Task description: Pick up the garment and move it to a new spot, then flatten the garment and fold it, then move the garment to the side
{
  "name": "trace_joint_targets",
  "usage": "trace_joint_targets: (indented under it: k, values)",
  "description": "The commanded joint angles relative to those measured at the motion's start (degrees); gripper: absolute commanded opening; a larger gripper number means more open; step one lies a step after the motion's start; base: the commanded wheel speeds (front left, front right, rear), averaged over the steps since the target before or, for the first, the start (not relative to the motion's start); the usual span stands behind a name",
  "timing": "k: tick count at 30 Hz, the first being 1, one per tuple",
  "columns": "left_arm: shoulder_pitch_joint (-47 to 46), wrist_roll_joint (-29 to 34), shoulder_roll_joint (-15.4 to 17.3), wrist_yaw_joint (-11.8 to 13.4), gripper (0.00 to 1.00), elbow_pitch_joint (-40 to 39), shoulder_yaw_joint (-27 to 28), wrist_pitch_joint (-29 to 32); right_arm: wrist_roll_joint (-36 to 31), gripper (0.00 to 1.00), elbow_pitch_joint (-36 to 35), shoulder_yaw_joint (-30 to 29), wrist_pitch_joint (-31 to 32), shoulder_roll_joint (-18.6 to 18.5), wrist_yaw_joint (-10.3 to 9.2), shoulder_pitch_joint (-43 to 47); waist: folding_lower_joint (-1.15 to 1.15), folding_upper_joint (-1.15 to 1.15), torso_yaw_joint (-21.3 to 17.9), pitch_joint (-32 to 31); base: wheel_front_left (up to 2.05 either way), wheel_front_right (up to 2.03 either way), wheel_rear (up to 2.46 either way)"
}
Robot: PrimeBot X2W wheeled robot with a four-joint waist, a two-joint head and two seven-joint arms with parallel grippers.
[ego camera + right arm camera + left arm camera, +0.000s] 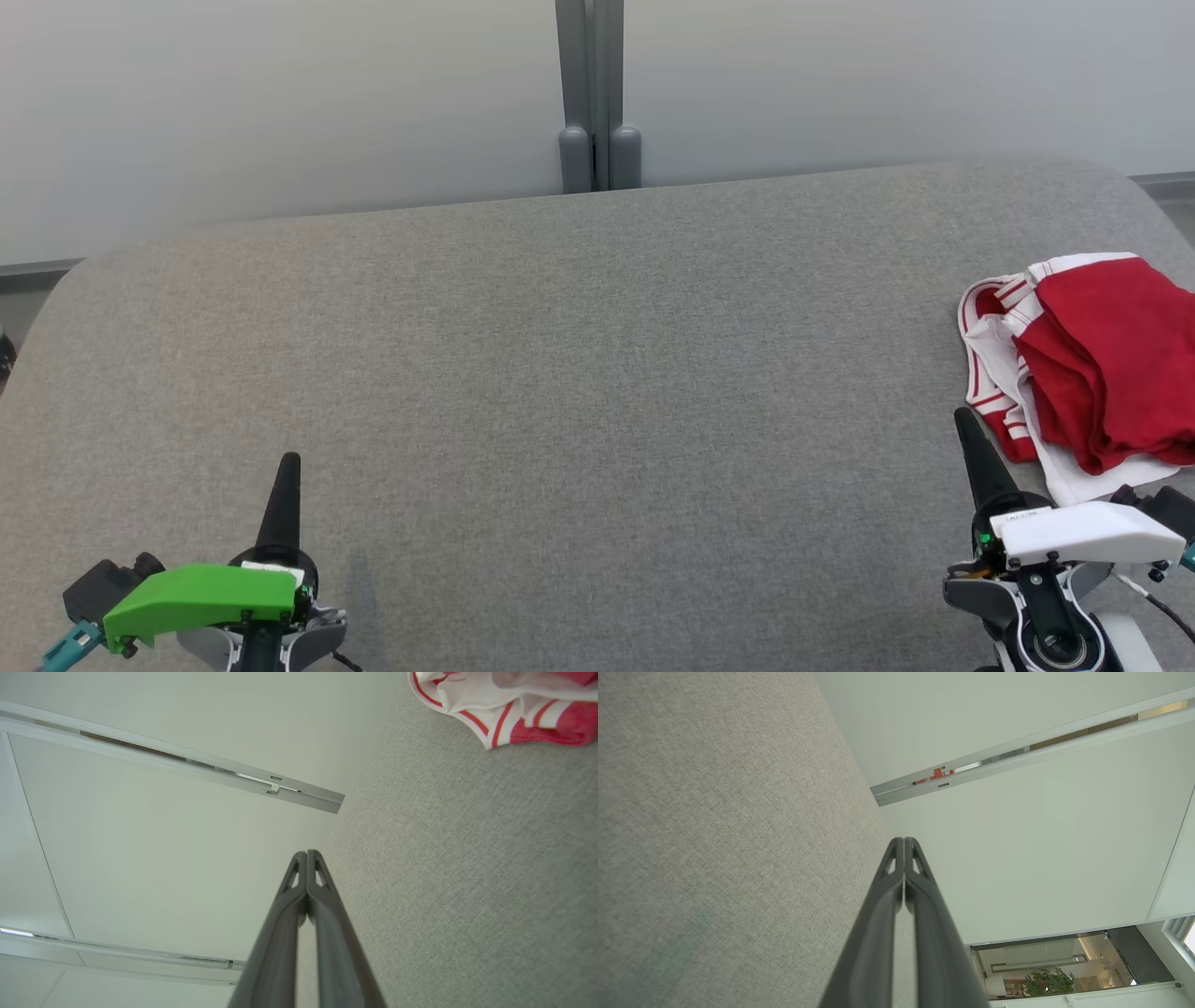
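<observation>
1. You are facing a wide grey counter with a cloth top.
2. The garment lies on the counter far over on your right side, at the right edge of the head view. It is red and white, with thin red stripes on the white bands.
3. The garment is roughly folded in layers. The red part sits on top, and the white part pokes out from under it on the left and on the near side. It may be a shirt or shorts, but it is too folded up to tell.
4. Your left pincer is at the lower left of the head view. Its two dark fingers are pressed together into one point, and it holds nothing. A bright green cover sits on that wrist.
5. The left pincer is well apart from the garment, with a wide stretch of grey counter between them.
6. Your right pincer is at the lower right. Its fingers are pressed together too, and it holds nothing. A white cover sits on that wrist.
7. The tip of the right pincer is just beside the near left corner of the garment — close, but not touching. In the right wrist view the striped edge of the garment sits in the top right corner, apart from the fingers.
8. Behind the counter is a pale wall — a grey post runs up its middle.
</observation>
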Motion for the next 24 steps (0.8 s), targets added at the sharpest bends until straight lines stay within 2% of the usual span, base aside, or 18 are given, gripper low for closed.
trace_joint_targets:
  k: [1, 24]
  values:
    - [-1.39, -1.17, 0.24, -0.44, 0.0, -0.21, 0.56, 0.41, 1.34, 0.0, -0.15, -0.27, 0.48, -0.2, 0.03, -1.32, 0.0, 0.0, 0.01, 0.02, 0.0, 0.0, 0.0]
    - [-2.23, -9.84, 0.06, -1.53, 0.0, 0.06, 3.73, 3.37, 11.17, 0.0, 0.85, -1.85, 3.48, -0.02, 0.04, -1.97, 0.0, 0.0, 0.11, 0.41, 0.0, 0.0, 0.0]
